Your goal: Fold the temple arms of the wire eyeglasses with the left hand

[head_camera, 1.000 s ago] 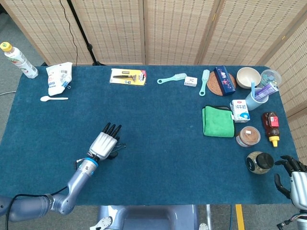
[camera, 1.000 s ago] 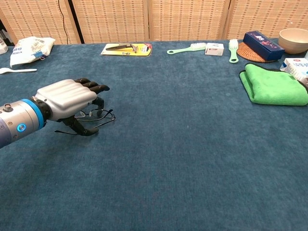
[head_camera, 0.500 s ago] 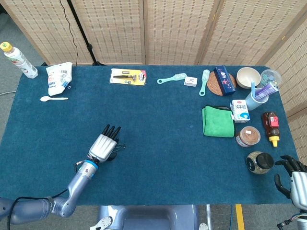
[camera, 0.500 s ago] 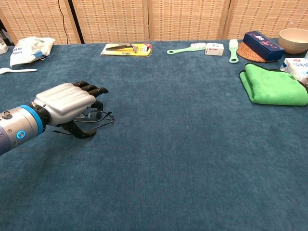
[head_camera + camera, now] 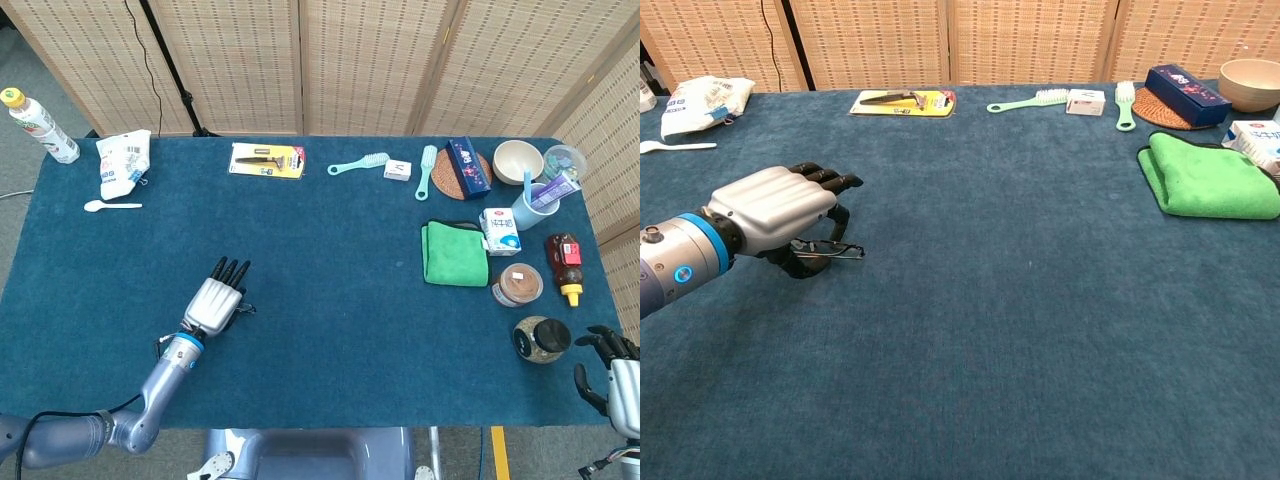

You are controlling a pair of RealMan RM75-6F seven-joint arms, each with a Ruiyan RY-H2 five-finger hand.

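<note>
We see the left hand (image 5: 775, 205) over the wire eyeglasses (image 5: 830, 250) at the counter's (image 5: 330, 300) near left; the folded cloth (image 5: 454, 254) lies far right.

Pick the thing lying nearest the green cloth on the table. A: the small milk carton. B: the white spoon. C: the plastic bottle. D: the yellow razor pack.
A: in the head view the small milk carton stands right beside the green cloth, at its right edge; the rest lie far off.

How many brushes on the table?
2, both at the far edge: a green brush with its handle pointing left, just left of the small white box, and a second green brush lying front-to-back between that box and the round woven mat.
</note>
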